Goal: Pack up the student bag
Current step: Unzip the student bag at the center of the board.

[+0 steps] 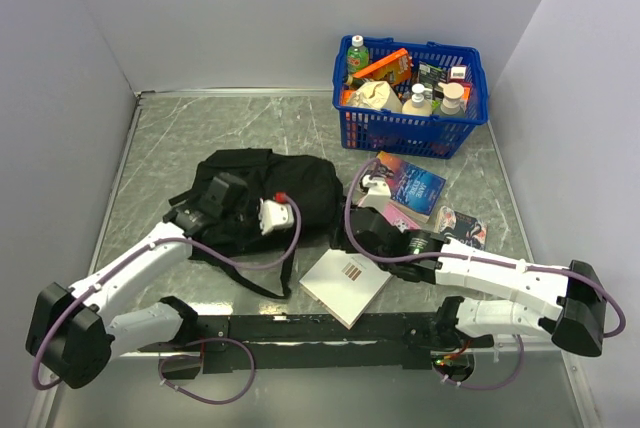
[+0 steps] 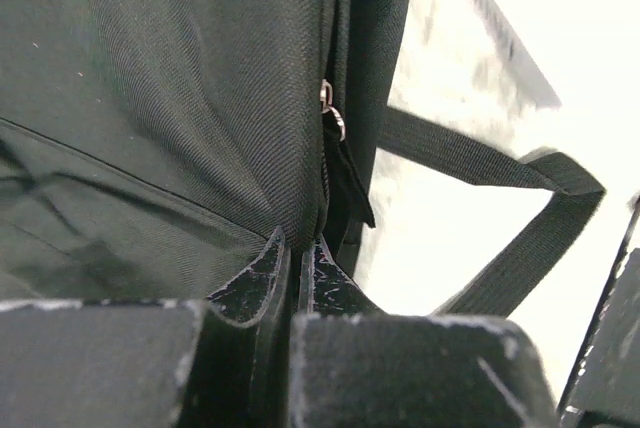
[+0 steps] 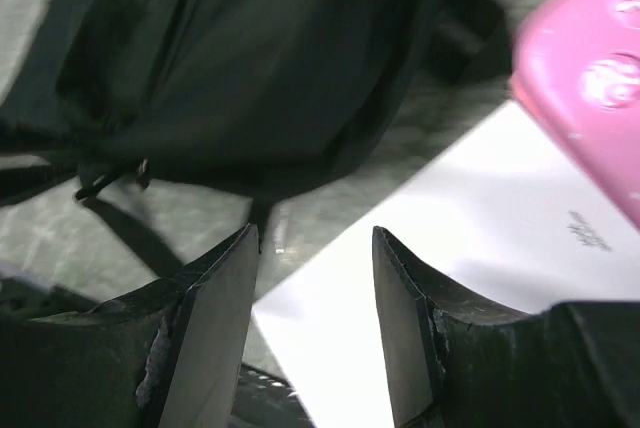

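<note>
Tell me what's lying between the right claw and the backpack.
Right wrist view: only bare table between the open right claw and the student bag; the white book lies partly under the claw.

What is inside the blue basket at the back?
A white-capped green bottle, an orange box, a cream bag and two white bottles show above the rim of the blue basket. Whatever lies beneath them is covered.
</note>
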`<act>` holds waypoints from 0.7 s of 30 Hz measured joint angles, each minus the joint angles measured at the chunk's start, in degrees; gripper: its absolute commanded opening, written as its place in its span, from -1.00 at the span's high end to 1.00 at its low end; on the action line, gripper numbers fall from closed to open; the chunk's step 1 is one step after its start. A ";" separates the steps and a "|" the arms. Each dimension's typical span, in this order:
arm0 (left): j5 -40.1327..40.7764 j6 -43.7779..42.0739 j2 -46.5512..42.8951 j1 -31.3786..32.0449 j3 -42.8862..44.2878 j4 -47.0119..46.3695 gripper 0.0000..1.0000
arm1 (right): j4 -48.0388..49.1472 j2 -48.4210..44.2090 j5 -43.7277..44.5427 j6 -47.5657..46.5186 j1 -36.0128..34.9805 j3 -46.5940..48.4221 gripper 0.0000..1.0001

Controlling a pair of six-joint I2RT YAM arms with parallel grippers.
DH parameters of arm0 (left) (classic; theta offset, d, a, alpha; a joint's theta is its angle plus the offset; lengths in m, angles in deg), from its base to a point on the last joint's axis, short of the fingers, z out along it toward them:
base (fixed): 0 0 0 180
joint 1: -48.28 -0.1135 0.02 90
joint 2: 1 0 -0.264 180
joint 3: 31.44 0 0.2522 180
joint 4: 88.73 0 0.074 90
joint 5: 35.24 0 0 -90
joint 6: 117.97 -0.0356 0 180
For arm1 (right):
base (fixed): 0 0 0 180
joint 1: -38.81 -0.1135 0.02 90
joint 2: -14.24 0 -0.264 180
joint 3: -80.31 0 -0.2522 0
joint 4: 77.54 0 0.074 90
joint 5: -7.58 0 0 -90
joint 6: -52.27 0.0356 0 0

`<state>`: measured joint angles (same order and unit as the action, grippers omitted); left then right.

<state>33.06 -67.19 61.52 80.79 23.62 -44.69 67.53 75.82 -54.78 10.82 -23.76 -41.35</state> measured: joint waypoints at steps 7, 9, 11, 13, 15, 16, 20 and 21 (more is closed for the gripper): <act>-4.57 5.90 1.01 -1.27 6.67 0.79 0.98 | 9.09 0.11 -2.16 -1.68 -4.15 -0.02 -0.28; -5.44 7.30 1.44 -1.29 6.84 0.74 0.98 | 13.00 0.57 -2.99 -3.06 -5.51 -0.02 -0.29; -6.14 8.96 2.14 -1.36 6.84 0.76 0.98 | 17.03 1.99 -3.91 -4.81 -6.62 0.00 -0.29; -7.34 10.62 2.86 -1.77 6.88 0.68 0.98 | 20.55 4.07 -4.68 -6.49 -7.26 0.00 -0.30; -8.81 12.00 3.50 -2.34 7.32 0.90 0.98 | 23.56 6.23 -5.16 -7.96 -7.43 -0.02 -0.29; -9.66 12.79 3.96 -2.84 7.98 1.05 0.98 | 24.92 7.30 -5.35 -8.68 -7.43 -0.02 -0.29; -12.17 15.08 4.90 -4.46 11.28 1.27 0.98 | 29.57 9.62 -6.23 -10.47 -7.43 -0.17 -0.27; -12.59 15.28 4.96 -4.79 12.04 1.33 0.98 | 30.69 9.79 -6.34 -10.64 -7.43 -0.39 -0.26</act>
<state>20.47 -51.91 66.48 76.01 35.66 -43.35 98.21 85.61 -61.12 0.18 -31.19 -41.75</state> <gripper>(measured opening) 0.036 0.640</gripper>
